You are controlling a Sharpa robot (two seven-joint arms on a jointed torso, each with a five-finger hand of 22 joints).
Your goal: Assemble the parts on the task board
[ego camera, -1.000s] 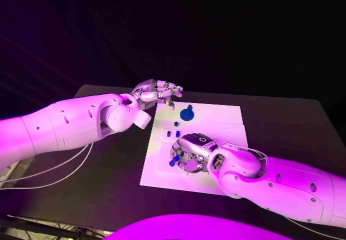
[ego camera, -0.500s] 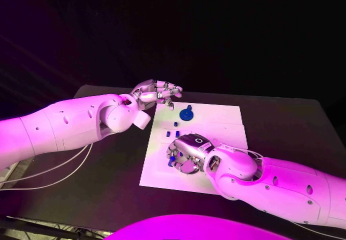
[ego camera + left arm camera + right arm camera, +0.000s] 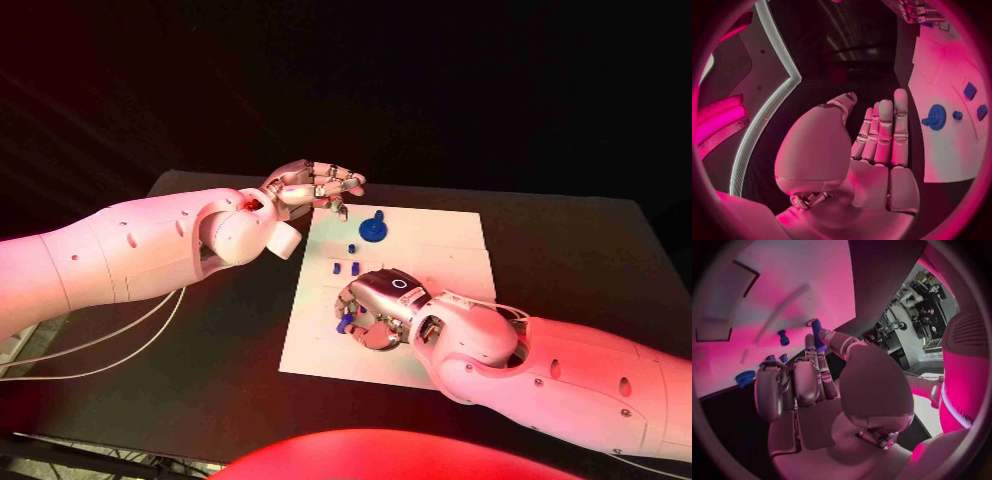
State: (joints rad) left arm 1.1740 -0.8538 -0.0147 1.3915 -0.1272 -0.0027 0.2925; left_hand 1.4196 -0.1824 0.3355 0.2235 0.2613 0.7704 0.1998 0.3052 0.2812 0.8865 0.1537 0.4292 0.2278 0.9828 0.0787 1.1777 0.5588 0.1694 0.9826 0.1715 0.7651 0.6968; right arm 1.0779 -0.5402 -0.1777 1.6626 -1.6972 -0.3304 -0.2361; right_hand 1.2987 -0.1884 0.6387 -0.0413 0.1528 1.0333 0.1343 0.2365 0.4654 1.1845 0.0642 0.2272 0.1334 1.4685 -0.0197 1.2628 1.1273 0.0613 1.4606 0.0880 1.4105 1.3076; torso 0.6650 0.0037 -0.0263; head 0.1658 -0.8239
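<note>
- White rectangular task board (image 3: 433, 240) lies in the middle of the black table (image 3: 577, 250), long side running away from the robot.
- Round blue gear-like part (image 3: 375, 230) with a small stub sits near the board's far end; the left wrist view shows its toothed rim (image 3: 936, 117).
- Small blue peg (image 3: 352, 247) stands just nearer than the gear; two small blue blocks (image 3: 343, 268) sit side by side nearer again.
- Right hand (image 3: 378, 310) is low over the board's near half, pinching a short dark-blue cylindrical part (image 3: 346, 322) between thumb and a finger; the right wrist view shows the part (image 3: 817, 335) at the fingertips.
- Left hand (image 3: 315, 186) hovers off the board's far left corner, holding nothing; in the left wrist view its fingers (image 3: 886, 131) lie straight and close together.
- No readable writing or brand marks seen.
- Against a second ago: right hand has crept slightly toward the board's left edge with the part; left hand, gear, peg and blocks unchanged.
</note>
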